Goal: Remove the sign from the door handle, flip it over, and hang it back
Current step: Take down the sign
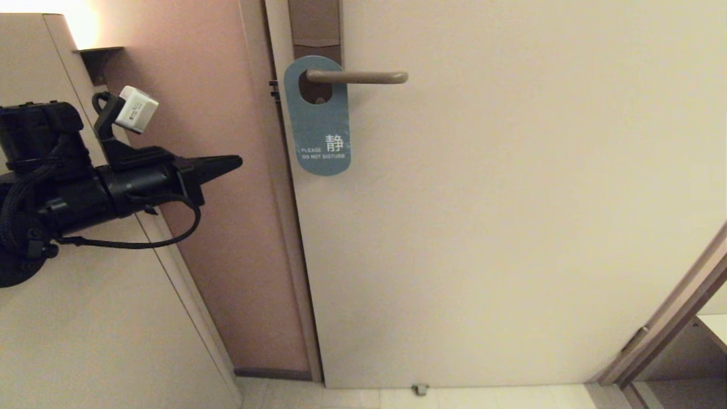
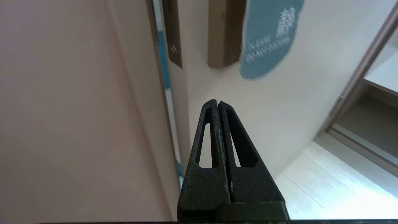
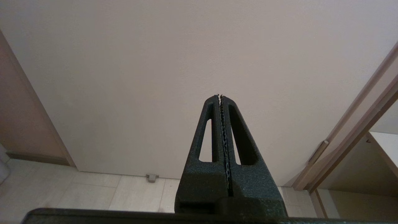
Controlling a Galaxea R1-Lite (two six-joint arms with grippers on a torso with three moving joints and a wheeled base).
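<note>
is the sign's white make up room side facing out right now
No, the sign hangs on the door handle with its teal-blue "do not disturb" face outward.

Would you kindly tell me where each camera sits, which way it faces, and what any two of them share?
Head view: on the head, facing the door; the sign hangs on the door handle; left tool at left.
Left wrist view: behind the shut left tool, aimed toward the sign's lower end.
Right wrist view: behind the shut right tool, facing bare door and floor.
Shared: head and left wrist views both show the sign.
</note>
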